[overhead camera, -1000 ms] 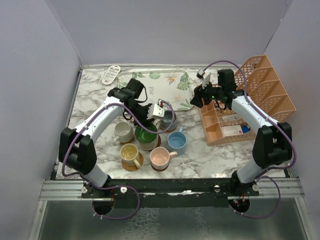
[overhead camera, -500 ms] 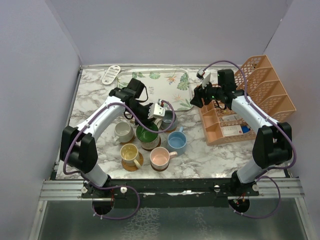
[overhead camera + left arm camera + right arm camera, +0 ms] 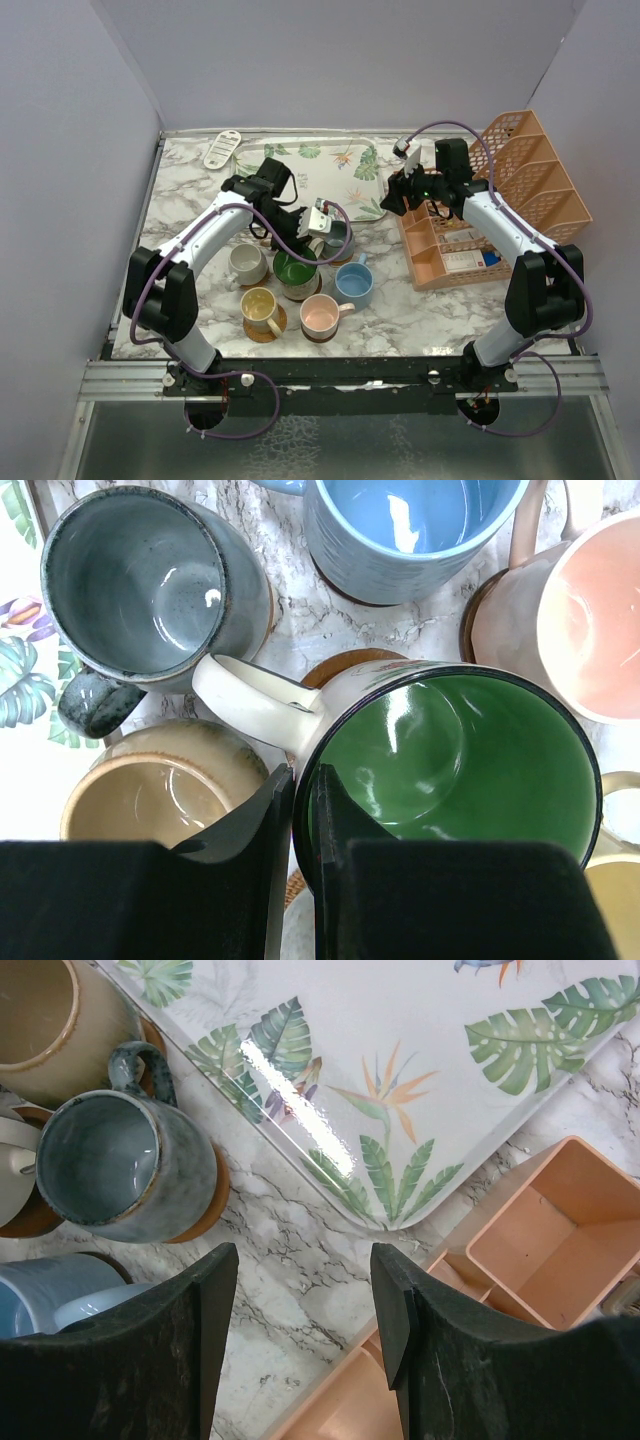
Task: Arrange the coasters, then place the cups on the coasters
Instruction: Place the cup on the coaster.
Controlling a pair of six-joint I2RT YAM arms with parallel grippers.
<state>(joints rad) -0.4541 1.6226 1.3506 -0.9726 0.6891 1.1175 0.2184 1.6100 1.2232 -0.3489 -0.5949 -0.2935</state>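
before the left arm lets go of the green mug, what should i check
1. Grip: left jaws pinch the green mug rim, one inside, one outside: ok.
2. Support: a coaster lies under that mug: ok, its brown edge shows by the handle.
3. Mug seated flat on the coaster: cannot tell.
4. Gap to the tan mug and pink mug: cannot tell, both sit very close.
5. Other arm: right jaws open, empty, off by the tray corner: ok.
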